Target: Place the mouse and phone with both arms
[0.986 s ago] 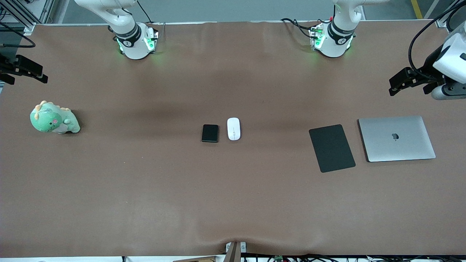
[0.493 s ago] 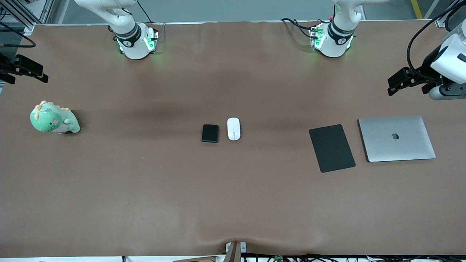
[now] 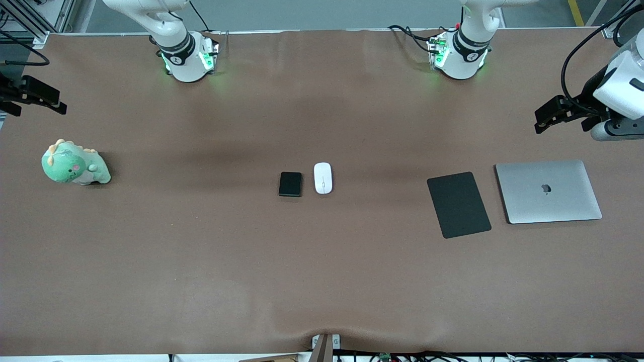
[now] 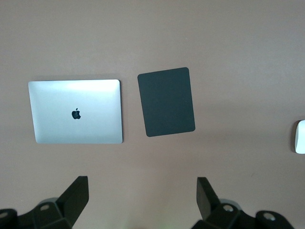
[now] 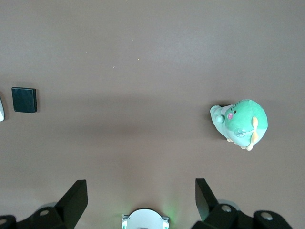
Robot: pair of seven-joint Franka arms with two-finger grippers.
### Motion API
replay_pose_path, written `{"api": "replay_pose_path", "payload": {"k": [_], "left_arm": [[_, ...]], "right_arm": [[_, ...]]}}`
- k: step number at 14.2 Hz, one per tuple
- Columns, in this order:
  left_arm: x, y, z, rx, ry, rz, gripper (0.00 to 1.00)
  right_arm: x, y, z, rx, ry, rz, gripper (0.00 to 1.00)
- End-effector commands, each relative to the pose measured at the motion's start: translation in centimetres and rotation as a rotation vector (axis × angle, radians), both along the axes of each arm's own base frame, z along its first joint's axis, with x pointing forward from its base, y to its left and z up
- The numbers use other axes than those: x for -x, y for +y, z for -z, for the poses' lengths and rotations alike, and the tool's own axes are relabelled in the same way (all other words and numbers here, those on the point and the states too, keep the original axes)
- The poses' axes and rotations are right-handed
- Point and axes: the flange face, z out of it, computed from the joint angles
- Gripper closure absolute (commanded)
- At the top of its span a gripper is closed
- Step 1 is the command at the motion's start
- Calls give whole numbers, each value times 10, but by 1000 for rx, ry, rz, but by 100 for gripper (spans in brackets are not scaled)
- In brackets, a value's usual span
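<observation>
Both tools open, raised; mouse [image 3: 323, 177] beside phone [image 3: 291, 184], mid-table.

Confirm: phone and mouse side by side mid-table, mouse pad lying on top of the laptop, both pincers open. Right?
One error. The mouse pad lies flat on the table beside the laptop, not on it, with a gap between; the front view shows this. The rest stands.
</observation>
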Motion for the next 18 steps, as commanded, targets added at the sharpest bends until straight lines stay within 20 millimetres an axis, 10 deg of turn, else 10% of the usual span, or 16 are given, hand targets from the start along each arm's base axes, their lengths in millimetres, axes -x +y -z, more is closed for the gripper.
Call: {"api": "replay_pose_path", "payload": {"k": [1,18], "left_arm": [[3,4,-5,-15,-1,15,0],[-3,-6,1,1,-6,13,0]], "right_arm": [[3,-1,0,-2,4,-9,0],[2,-2,0,-2,4,-8,0]]}}
